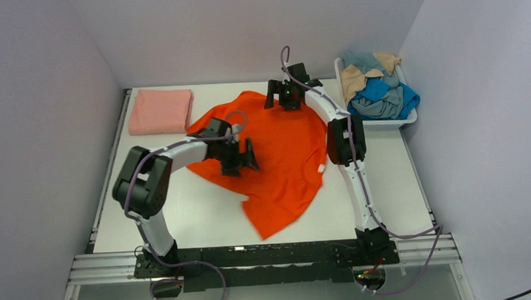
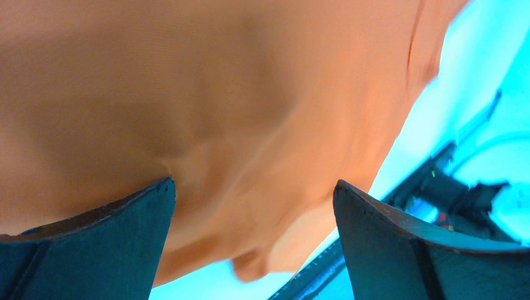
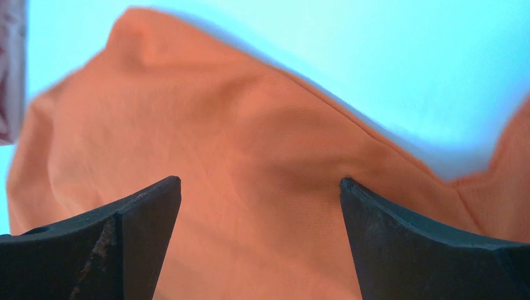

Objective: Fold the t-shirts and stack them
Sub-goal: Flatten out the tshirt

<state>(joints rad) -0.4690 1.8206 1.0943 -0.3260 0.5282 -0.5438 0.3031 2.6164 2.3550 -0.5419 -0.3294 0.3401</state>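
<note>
The bright orange t-shirt [image 1: 283,163] lies skewed across the middle of the table, bunched into a diagonal shape with one end trailing toward the front. My left gripper [image 1: 241,158] is open over the shirt's left middle; in the left wrist view [image 2: 253,194] its jaws stand wide apart with orange cloth [image 2: 219,94] beyond them. My right gripper [image 1: 282,96] is open at the shirt's far edge; in the right wrist view [image 3: 259,187] its jaws stand wide apart over orange cloth [image 3: 250,156]. A folded salmon-pink t-shirt [image 1: 159,110] lies at the back left.
A white basket [image 1: 386,124] at the back right holds several loose blue, grey-blue, teal and tan t-shirts [image 1: 378,91]. The black rail [image 1: 267,255] runs along the table's near edge. Walls close in on the left, back and right.
</note>
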